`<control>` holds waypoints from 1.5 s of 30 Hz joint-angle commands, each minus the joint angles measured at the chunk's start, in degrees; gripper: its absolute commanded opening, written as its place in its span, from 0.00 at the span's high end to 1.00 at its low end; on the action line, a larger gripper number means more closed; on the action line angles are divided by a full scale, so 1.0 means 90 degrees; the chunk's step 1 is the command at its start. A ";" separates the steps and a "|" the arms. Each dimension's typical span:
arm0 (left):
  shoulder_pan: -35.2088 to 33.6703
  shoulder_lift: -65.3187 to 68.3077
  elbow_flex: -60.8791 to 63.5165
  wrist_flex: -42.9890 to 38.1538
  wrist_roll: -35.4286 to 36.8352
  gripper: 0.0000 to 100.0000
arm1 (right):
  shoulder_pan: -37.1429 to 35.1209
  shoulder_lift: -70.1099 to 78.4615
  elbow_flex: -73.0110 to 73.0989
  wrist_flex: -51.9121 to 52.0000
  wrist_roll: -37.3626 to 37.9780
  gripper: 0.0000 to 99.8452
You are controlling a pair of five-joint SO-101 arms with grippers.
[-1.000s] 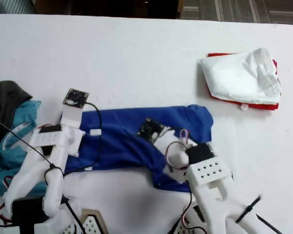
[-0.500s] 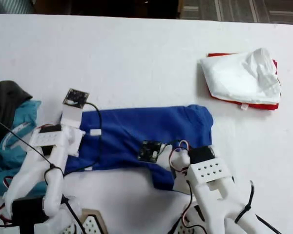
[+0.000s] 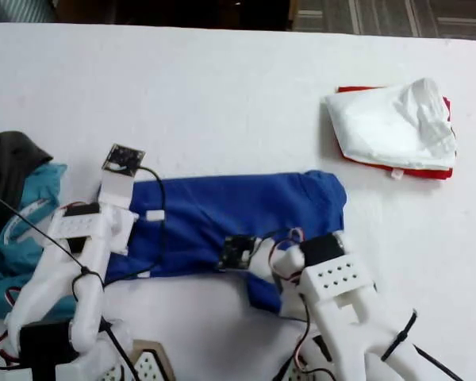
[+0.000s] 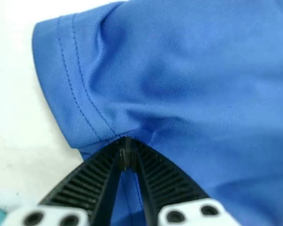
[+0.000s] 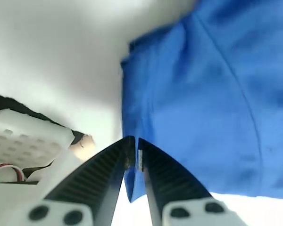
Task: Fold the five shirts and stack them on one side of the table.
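Smooth, hem-stitched blue shirt (image 4: 193, 80) between ribbed black fingers (image 4: 92, 175)

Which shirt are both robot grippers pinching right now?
The royal blue shirt stretched in the middle. The white shirt atop the red shirt, the teal shirt and the dark shirt are not gripped.

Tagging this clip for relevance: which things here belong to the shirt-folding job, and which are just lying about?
Job: blue shirt, pinched by left claw and right claw; white shirt folded on red shirt; teal shirt and dark shirt heaped together.
Lying about: nothing.
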 commanded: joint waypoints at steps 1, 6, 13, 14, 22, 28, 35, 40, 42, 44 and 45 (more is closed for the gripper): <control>0.0049 -0.0186 0.0005 -0.0107 0.0039 0.97 | -0.0669 0.0083 -0.0049 -0.0122 -0.0244 0.98; 0.0049 -0.0186 0.0005 -0.0107 0.0039 0.97 | -0.1275 0.0083 -0.0029 -0.0571 -0.1241 0.86; 0.0049 -0.0186 0.0005 -0.0107 0.0039 0.97 | -0.1294 0.0083 0.0010 -0.0620 -0.1280 0.79; 0.0049 -0.0186 -0.0005 -0.0107 0.0039 0.97 | -0.1294 0.0083 0.0059 -0.0630 -0.1280 0.79; 0.0049 -0.0186 -0.0005 -0.0107 0.0039 0.97 | -0.1275 0.0093 0.0225 -0.0679 -0.0899 0.79; 0.0049 -0.0186 -0.0005 -0.0107 0.0039 0.97 | -0.1265 0.0386 0.0606 -0.1265 -0.0918 0.79; 0.0049 -0.0186 -0.0005 -0.0107 0.0039 0.97 | -0.1265 0.1851 0.0654 -0.2154 -0.0918 0.76; 0.0049 -0.0186 -0.0005 -0.0107 0.0039 0.97 | -0.1187 0.2574 0.0361 -0.2222 -0.0938 0.75; 0.0049 -0.0186 -0.0005 -0.0107 0.0039 0.97 | -0.0991 0.2701 0.0303 -0.2222 -0.0938 0.75; 0.0049 -0.0186 -0.0005 -0.0107 0.0039 0.97 | -0.0737 0.2750 0.0274 -0.2222 -0.0918 0.76; 0.0049 -0.0186 -0.0005 -0.0107 0.0039 0.97 | -0.0601 0.2750 0.0274 -0.2222 -0.0889 0.76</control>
